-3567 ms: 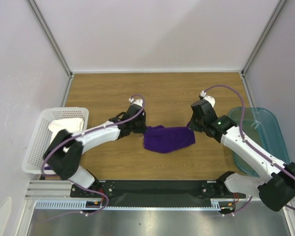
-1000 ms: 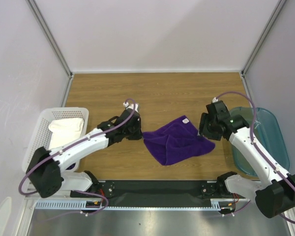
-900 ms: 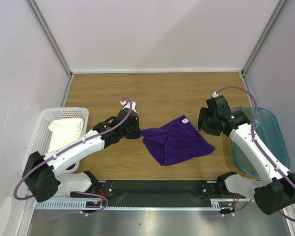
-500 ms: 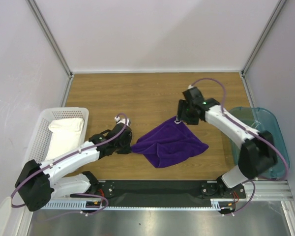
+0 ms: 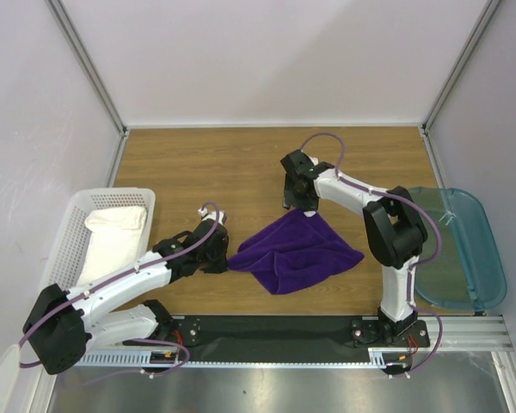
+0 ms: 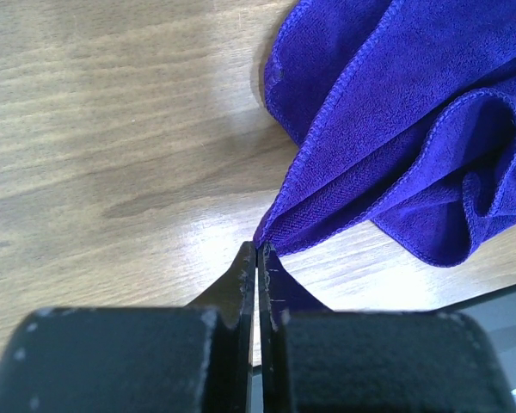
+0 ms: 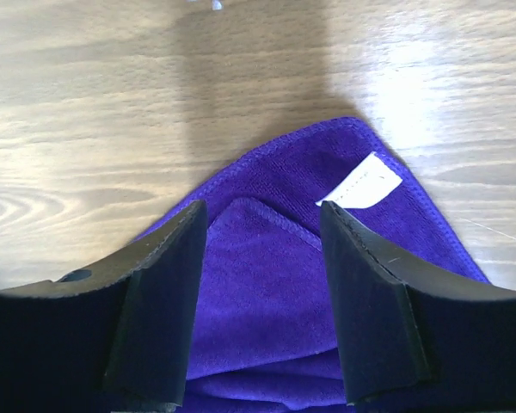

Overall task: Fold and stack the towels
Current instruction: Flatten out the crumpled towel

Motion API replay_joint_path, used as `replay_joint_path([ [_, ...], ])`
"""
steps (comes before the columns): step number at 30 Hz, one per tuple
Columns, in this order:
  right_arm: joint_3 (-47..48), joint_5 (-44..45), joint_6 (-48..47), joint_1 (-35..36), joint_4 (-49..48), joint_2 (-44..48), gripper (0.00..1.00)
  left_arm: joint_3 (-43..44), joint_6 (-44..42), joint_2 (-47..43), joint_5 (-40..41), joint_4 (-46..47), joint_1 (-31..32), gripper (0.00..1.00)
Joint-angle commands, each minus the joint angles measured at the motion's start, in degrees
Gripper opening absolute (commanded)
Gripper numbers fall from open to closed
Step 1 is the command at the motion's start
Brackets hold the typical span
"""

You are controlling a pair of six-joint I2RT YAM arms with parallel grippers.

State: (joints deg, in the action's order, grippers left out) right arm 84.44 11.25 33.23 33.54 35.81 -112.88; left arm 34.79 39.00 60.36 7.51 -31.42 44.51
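While it lies rumpled near the middle of the desk (image 5: 198,163), the purple towel (image 5: 294,251) takes a rough diamond shape, with one corner pointing to the far side and another drawn out to a thin point on the left. Its pile is deep violet with a stitched hem, and the left wrist view shows the cloth (image 6: 396,129) gathered into soft loops and folds that fan out from that pulled corner. At the far corner a small white tag (image 7: 359,182) lies face up by the hem, and a second hemmed edge shows just inside it, so the cloth is doubled there. The left hand (image 6: 258,249) is clenched tight on the towel's left corner, its two fingers pressed together with the cloth pinched between them just above the wood. Its arm runs low and long from the near left base toward the centre. The right hand (image 7: 262,215) is released, its fingers (image 7: 159,292) spread wide on either side of the tagged corner and grasping nothing; whether the tips touch the cloth I cannot tell. Its arm reaches from the near right base, bends sharply at the elbow and stretches left to the towel's far tip (image 5: 297,203). A white towel (image 5: 116,237) sits folded in the white basket (image 5: 64,249) at the left edge, and a teal bin (image 5: 464,258) stands at the right edge, both well apart from the purple towel.
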Motion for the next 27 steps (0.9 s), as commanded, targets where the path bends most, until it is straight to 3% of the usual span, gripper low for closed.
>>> replay_joint_path([
  [1,3.18,2.47,-0.01,1.00,2.33,-2.16,0.59,-0.42,-0.51,-1.03,-0.12,1.01,0.31,0.00],
  [8,3.71,1.76,-0.10,2.06,2.15,-4.01,0.54,-0.24,-1.56,-0.15,-0.04,1.01,0.31,0.00],
  [11,3.45,1.67,-0.19,2.14,2.16,-4.71,0.47,-0.16,-2.00,-0.15,-0.04,0.92,0.31,0.00],
  [14,3.62,1.76,-0.10,2.23,2.24,-4.98,0.36,-0.16,-2.00,-0.59,0.14,0.75,0.31,0.00],
  [15,3.62,1.76,-0.10,2.23,2.24,-4.72,0.28,-0.16,-2.00,-0.59,0.31,0.31,0.31,0.00],
  [21,3.97,3.17,-0.01,2.23,4.61,-3.49,0.00,0.54,-2.70,-1.91,1.89,-1.27,0.22,0.00],
  [27,4.33,4.92,-0.19,2.23,6.37,2.31,0.00,6.17,-4.19,-3.49,6.11,-3.91,0.14,0.00],
])
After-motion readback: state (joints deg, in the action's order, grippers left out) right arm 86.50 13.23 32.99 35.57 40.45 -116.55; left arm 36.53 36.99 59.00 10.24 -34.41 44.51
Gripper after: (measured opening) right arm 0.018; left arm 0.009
